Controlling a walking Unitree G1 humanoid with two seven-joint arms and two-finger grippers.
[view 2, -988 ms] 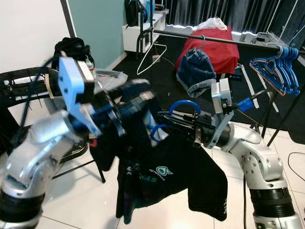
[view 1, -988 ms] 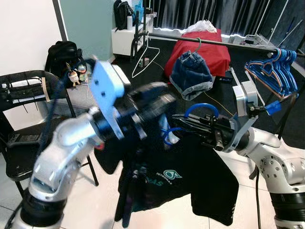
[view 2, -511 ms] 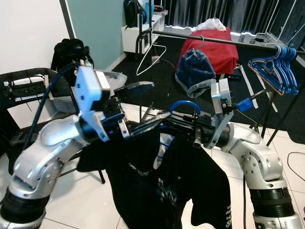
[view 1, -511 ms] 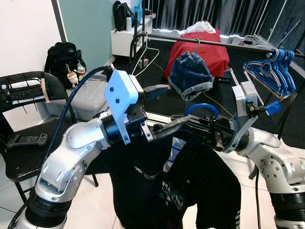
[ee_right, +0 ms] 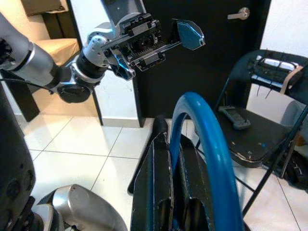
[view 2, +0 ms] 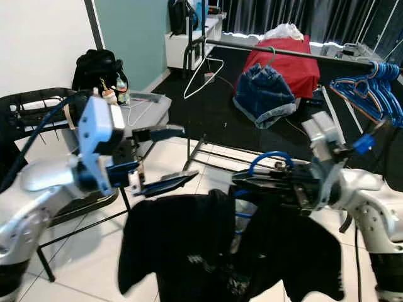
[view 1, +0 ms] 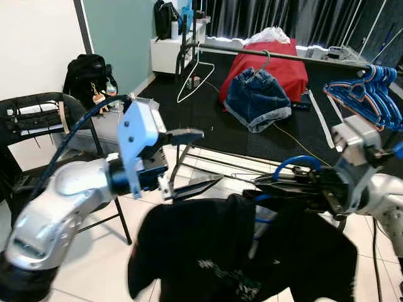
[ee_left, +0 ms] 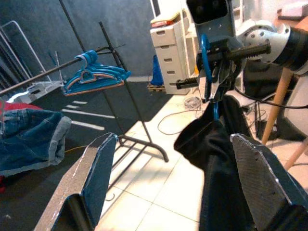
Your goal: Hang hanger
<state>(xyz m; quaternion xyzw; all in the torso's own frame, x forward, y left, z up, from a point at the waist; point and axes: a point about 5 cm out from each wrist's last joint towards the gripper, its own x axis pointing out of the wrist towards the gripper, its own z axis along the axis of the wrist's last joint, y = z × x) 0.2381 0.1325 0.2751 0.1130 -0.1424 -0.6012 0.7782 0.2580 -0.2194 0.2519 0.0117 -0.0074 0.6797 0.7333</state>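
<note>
I've got the right gripper (view 1: 264, 189) clamped on the blue hanger (view 1: 296, 165) carrying the black shirt (view 1: 208, 251); left gripper (view 1: 192, 160) spread, empty. Next: I carry it to the rail (view 1: 283, 56) and hook on

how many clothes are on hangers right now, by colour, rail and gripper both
black t-shirt, on the blue hanger held in the right gripper: 1
blue denim shorts, on the rail: 1
total: 2
</note>
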